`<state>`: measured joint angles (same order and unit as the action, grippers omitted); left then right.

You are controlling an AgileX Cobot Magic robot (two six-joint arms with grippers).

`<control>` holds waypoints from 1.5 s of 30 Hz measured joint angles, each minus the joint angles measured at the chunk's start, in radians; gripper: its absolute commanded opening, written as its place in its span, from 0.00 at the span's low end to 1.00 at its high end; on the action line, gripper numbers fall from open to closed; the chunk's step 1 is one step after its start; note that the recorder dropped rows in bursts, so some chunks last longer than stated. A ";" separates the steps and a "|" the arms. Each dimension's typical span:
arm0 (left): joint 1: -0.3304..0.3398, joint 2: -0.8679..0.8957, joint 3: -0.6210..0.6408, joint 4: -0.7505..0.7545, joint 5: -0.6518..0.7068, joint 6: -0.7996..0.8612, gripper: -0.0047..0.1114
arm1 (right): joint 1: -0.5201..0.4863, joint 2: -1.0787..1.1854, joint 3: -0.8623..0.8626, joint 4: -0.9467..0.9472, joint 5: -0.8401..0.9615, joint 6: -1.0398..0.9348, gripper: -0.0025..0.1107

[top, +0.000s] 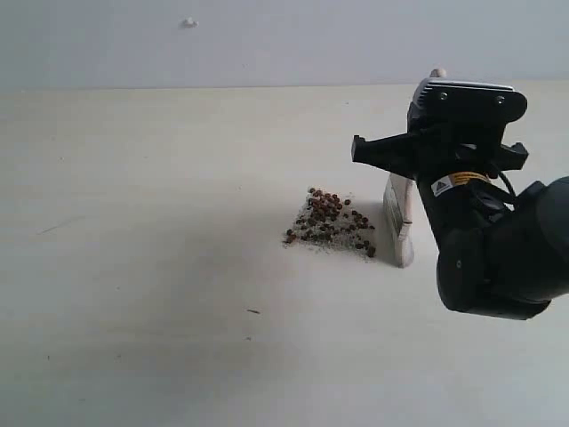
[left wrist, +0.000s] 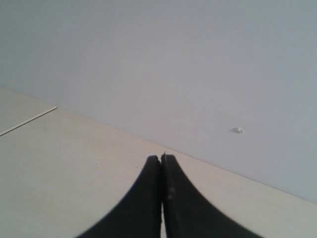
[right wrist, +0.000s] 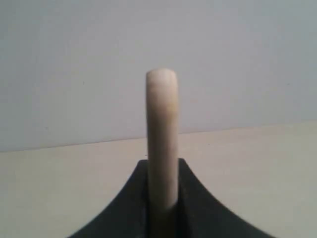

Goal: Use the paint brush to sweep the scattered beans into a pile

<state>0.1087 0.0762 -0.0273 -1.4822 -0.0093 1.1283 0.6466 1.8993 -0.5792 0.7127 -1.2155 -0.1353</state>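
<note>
Pale cream table is seen running back to a plain grey-white wall, on which a small white speck is fixed well above and away from everything else.

Near the middle of the table, reddish-brown beans mixed with fine pale grit are gathered into one loose, low pile. A few beans lie slightly looser along the pile's edge on the brush side. A tiny dark fleck is seen on the table, apart from the pile on its near side.

The paint brush is held roughly upright just beside the pile, its whitish bristles set down on the table at the pile's edge. Its rounded cream handle is seen edge-on in the right wrist view, rising between the black fingers.

The right claw is clamped on that handle, with the handle's tip showing above the black wrist housing in the exterior view.

The left claw is pressed together with nothing between its fingers. It is pointed across bare table toward the wall, and the pile is not shown in its view.
</note>
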 measured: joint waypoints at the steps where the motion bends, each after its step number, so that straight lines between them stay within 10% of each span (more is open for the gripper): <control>1: 0.000 0.000 0.000 0.000 0.000 0.000 0.04 | 0.000 0.008 -0.012 -0.002 0.004 0.000 0.02; 33: 0.000 0.000 0.000 0.000 0.000 0.000 0.04 | 0.002 -0.050 -0.133 -0.016 0.128 -0.084 0.02; 45: 0.000 0.000 0.000 0.000 0.000 0.000 0.04 | 0.171 -0.109 -0.133 0.418 0.040 -0.215 0.02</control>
<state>0.1087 0.0762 -0.0273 -1.4822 -0.0093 1.1283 0.8172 1.7902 -0.7120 1.1303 -1.1756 -0.3500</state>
